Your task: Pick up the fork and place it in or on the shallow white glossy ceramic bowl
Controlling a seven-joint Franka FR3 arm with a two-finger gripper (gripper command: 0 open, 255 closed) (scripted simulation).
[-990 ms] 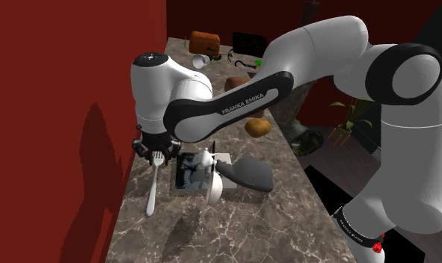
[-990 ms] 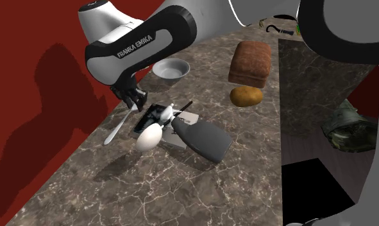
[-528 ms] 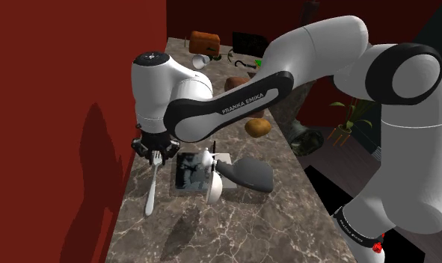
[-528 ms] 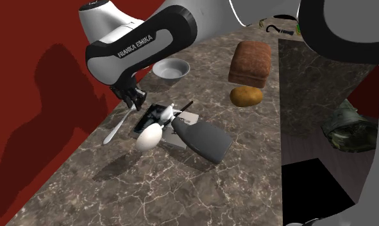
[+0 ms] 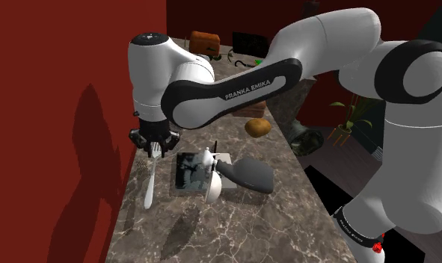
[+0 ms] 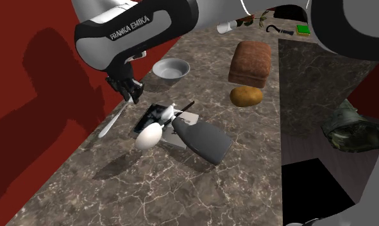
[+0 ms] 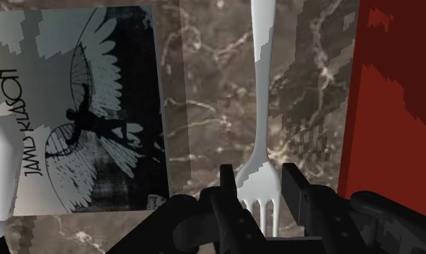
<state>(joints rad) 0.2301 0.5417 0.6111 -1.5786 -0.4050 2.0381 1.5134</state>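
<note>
Grips the white fork by its tines in the closed hand, with the handle hanging over the marbled surface. Rides higher than a moment ago, so likely leaves only the carry to the pale bowl beyond.

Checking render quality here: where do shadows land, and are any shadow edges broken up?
Shoulder view: the arm casts a dark shadow on the red wall. Second exterior view: shadows lie on the wall and on the marble counter. Wrist view: shadow edges on the wall look blocky and stair-stepped, beside the fork clasped in the hand.
</note>
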